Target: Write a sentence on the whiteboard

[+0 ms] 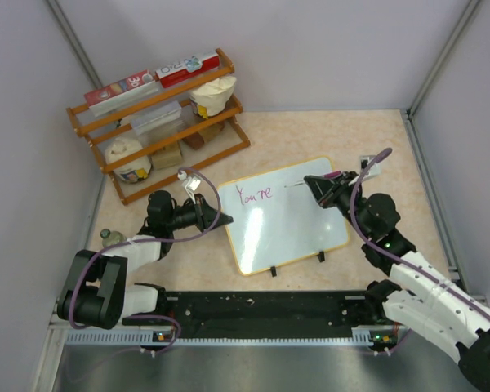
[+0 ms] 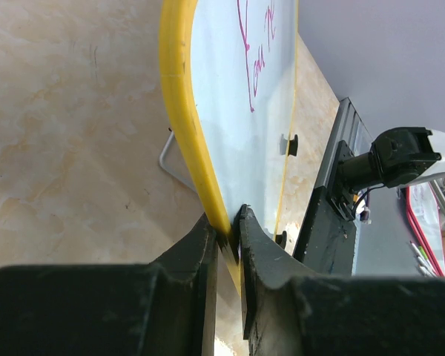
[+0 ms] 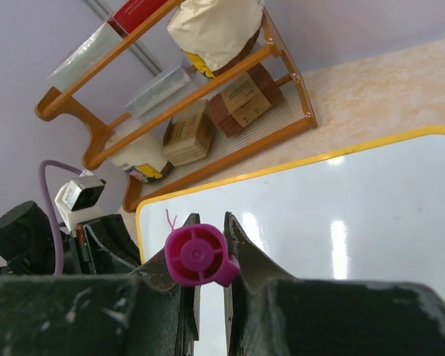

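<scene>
The whiteboard (image 1: 286, 229), white with a yellow rim, lies tilted in the middle of the table with "You're" written on it in magenta near its top left. My left gripper (image 1: 215, 216) is shut on the board's left rim; in the left wrist view both fingers (image 2: 208, 252) pinch the yellow rim (image 2: 179, 111). My right gripper (image 1: 314, 186) is shut on a magenta marker (image 3: 196, 256), whose end cap faces the right wrist camera. The marker's tip (image 1: 295, 186) points at the board just right of the writing. I cannot tell whether it touches the board.
A wooden rack (image 1: 159, 122) with boxes, bags and packets stands at the back left. Two black clips (image 1: 272, 272) sit on the board's near edge. A small bottle (image 1: 106, 237) stands by the left arm. A wire stand (image 2: 167, 152) shows under the board.
</scene>
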Tool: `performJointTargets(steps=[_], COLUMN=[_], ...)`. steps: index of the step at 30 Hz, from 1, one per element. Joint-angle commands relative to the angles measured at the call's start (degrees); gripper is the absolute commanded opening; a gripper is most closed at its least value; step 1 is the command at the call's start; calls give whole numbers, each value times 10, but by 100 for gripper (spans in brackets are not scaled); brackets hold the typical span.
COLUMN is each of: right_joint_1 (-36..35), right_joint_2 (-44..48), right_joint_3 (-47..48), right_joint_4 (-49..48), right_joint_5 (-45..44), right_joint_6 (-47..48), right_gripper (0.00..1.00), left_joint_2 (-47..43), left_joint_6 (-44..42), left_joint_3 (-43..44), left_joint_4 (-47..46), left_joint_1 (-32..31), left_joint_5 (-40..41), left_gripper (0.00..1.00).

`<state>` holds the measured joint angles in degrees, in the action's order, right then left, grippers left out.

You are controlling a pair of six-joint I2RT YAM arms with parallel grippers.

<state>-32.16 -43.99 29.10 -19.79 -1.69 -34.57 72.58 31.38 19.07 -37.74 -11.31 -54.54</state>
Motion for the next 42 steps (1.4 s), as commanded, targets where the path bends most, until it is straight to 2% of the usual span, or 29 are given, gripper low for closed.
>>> performJointTargets(steps=[1,21,33,42], right_joint_1=[22,29,29,29], right_joint_2=[8,7,-43,-87], right_joint_3=[-5,10,50,62], right_joint_4=[-14,18,11,-6], right_joint_5=[34,38,49,24], right_joint_6=[-1,39,51,41], right_gripper=[0,0,0,0], left_joint_2=[-5,-5,-3,-2], left_joint_6=[-47,-47,-47,-47], left_joint_3=[3,3,4,4], left_joint_4=[-6,-5,-4,-5], left_joint_1=[-1,-1,-1,-1], left_joint_5=[24,24,23,22], left_gripper=[0,0,0,0])
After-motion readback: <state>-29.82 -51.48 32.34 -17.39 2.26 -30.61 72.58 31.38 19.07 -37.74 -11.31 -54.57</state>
